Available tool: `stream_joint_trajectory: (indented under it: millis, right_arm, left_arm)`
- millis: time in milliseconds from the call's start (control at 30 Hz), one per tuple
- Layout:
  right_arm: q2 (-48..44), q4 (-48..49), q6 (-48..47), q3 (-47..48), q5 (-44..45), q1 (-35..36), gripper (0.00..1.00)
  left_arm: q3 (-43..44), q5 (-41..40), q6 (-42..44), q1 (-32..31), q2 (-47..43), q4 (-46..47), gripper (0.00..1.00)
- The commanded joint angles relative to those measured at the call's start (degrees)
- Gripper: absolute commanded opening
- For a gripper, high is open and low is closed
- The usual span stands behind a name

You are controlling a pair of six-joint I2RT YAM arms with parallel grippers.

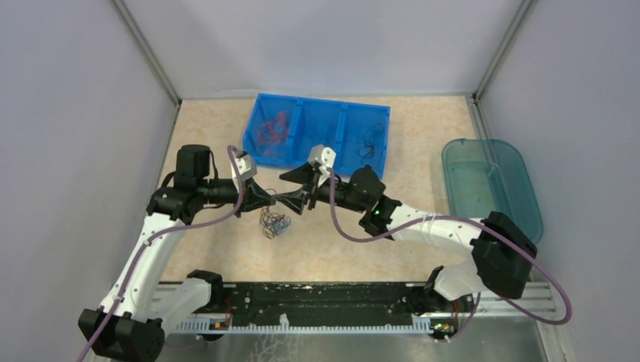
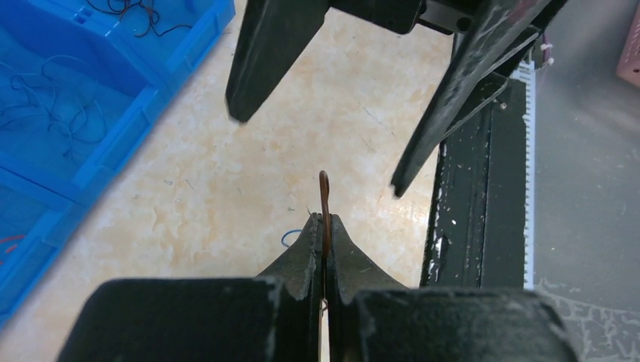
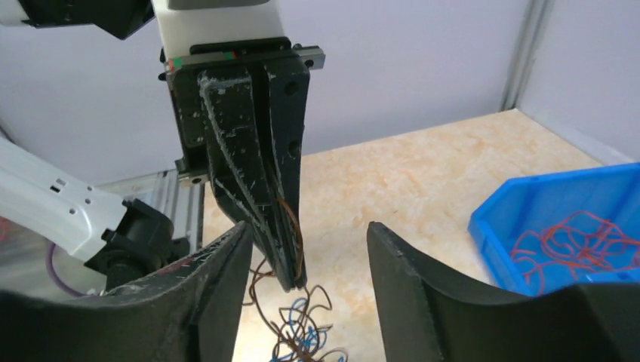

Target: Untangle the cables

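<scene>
Left hand (image 2: 324,220): clamped tight on brown wire (image 2: 324,188).
Right hand (image 2: 317,151): jaws spread, facing left hand, nothing gripped.
Cables (image 1: 275,222): curly clump below both hands, over counter (image 1: 423,151); brown strand rises to left hand.
Bin (image 1: 381,121): blue, behind, red and black wires inside.

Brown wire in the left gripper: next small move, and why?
Probably raise the left gripper slowly, away from the clump. It is shut on the brown wire, which runs down into that clump of brown and blue cables, while the right gripper stands open, holding nothing. A gentle pull might draw the strand out.
</scene>
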Motion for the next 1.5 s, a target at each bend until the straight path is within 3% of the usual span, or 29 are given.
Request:
stream_joint_trajectory:
  millis: [0,167,367,533,733,967,1467]
  right_arm:
    - [-6.9,12.6,6.1,-5.9,7.8,-0.1,0.65]
    - [-7.8,15.5,8.3,-8.9,0.9,-0.5,0.79]
    - [-1.6,21.1,11.2,-3.8,-5.7,-0.5,0.8]
    - [4.5,25.6,15.9,0.8,-9.9,-0.3,0.72]
    - [11.2,33.5,22.3,2.6,-9.7,-0.2,0.42]
    - [12.3,33.6,20.0,-3.4,-4.6,-0.1,0.23]
    - [14.3,39.3,22.8,-12.4,-1.6,-0.1,0.19]
  left_arm:
    - [4.1,3.1,-7.9,-0.4,-0.5,5.3,0.01]
    - [7.5,5.0,-14.9,-1.1,-0.5,8.6,0.0]
    - [8.9,6.1,-23.1,-2.4,-0.4,12.5,0.0]
    - [10.3,5.9,-26.2,-3.5,-0.4,14.5,0.0]
    - [10.9,6.5,-31.5,-4.0,-0.1,18.1,0.0]
    - [15.0,7.0,-36.2,-4.3,0.1,21.4,0.0]
    - [26.2,5.8,-41.0,-4.3,2.5,26.6,0.0]
